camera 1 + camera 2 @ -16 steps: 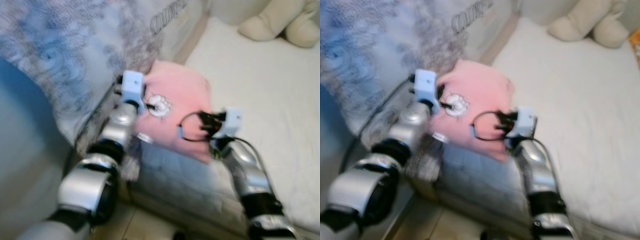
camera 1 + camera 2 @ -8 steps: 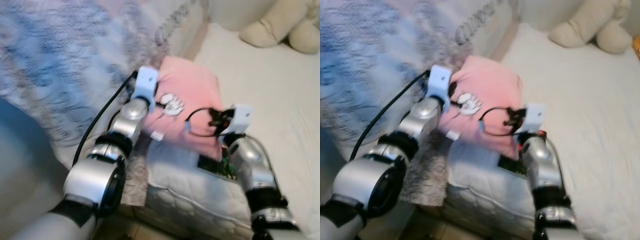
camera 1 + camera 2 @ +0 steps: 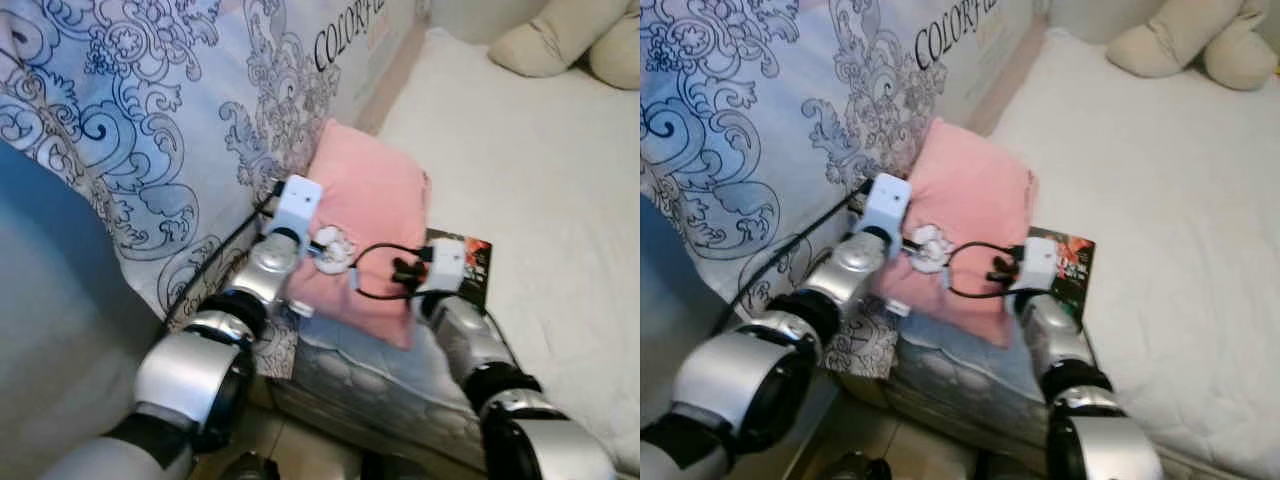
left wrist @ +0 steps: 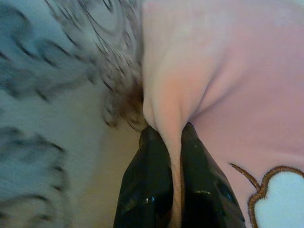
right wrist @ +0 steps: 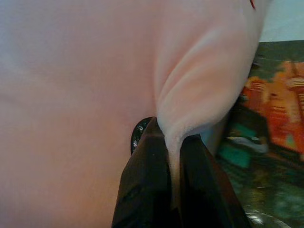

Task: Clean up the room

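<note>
A pink pillow [image 3: 368, 215] with a white cartoon patch [image 3: 333, 250] lies at the near left corner of the white mattress [image 3: 540, 190], leaning toward the patterned quilt. My left gripper [image 4: 170, 137] is shut on a pinched fold of the pillow's left edge. On the pillow's right edge my right gripper [image 5: 173, 140] is also shut on a fold of pink fabric. Both arms [image 3: 260, 280] reach forward to it from below.
A blue and white patterned quilt [image 3: 150, 120] hangs on the left. A dark printed book or box [image 3: 472, 262] lies on the mattress just right of the pillow. A cream plush toy [image 3: 560, 40] sits at the far right. Tiled floor [image 3: 300, 455] shows below.
The camera has steadied and shifted; the blur is gone. The pillow now rests lower on the mattress corner, and the dark printed item beside it has come into sight. Both grippers stay shut on the pillow.
</note>
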